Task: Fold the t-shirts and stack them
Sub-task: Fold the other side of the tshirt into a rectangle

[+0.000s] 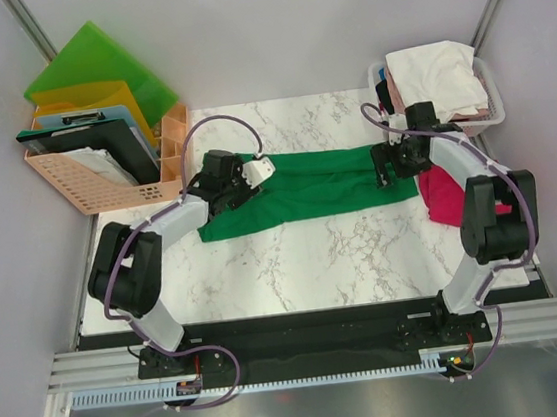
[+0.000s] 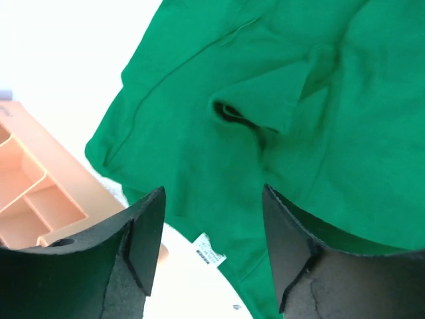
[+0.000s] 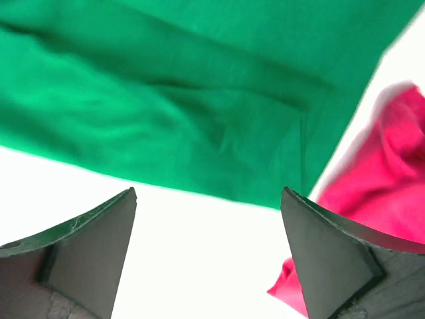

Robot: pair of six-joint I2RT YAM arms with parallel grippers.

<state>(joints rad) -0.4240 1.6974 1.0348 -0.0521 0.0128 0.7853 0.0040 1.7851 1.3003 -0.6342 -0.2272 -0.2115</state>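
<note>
While hovering with left tool [image 2: 212,194] and right tool [image 3: 209,194] open, empty, over the green t-shirt [image 1: 307,190], seems mid-fold; next calls for pinching both ends and halving it.

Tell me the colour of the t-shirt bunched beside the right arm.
The bunched t-shirt is magenta-red, clearest in the right wrist view.

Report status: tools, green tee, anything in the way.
Left tool open, right tool open, both empty. Green t-shirt lies in a long band on table. Magenta t-shirt crumpled beside its right end.
</note>
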